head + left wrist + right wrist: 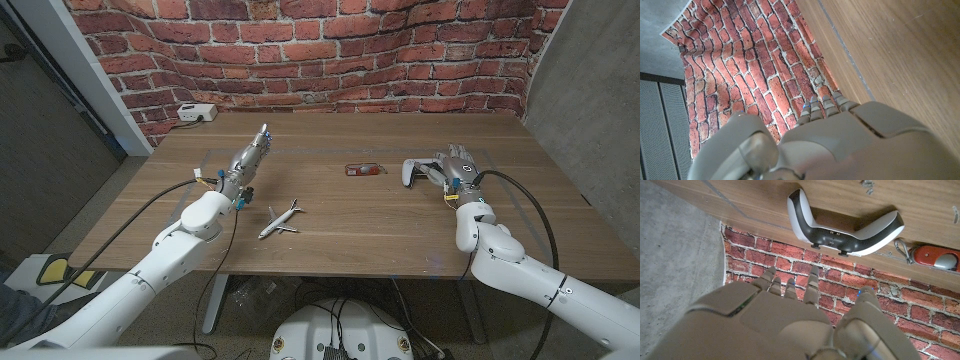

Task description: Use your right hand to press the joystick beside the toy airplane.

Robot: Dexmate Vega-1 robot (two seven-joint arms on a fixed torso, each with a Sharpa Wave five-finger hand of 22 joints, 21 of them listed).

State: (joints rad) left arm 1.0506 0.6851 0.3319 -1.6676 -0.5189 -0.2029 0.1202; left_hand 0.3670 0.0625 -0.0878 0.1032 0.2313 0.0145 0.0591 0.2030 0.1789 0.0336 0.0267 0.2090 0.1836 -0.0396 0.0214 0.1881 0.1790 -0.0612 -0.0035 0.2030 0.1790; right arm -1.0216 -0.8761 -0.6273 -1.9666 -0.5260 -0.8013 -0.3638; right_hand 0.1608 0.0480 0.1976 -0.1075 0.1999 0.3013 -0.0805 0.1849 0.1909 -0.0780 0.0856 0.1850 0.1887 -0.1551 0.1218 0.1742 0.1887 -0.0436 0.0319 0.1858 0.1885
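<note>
Left hand: arm reaches in over the left part of the wooden table, fingers stretched out straight and close together, pointing toward the brick wall. Nothing in its hold. From the left wrist view, the back of that hand is seen with fingertips lined up against the bricks.

Behind it, near the table's far left corner, a small white box with a cable.

Toy airplane: small, white with dark markings, lying on the table just right of the left forearm, nose pointing toward me and to the left.

Middle of the table: a small red object with a grey patch and a metal clip, well apart from the airplane.

Game controller, the joystick of the task: white body with black centre panel, two curved grips, lying on the table right of the red object. It sits nearer the red object than the airplane. In the right wrist view, the controller shows its grips and thumbsticks.

Right hand: at the controller's right side, fingers extended and slightly spread, holding nothing. The fingertips do not touch the controller. The right wrist view shows this hand open, fingers reaching toward the controller.
</note>
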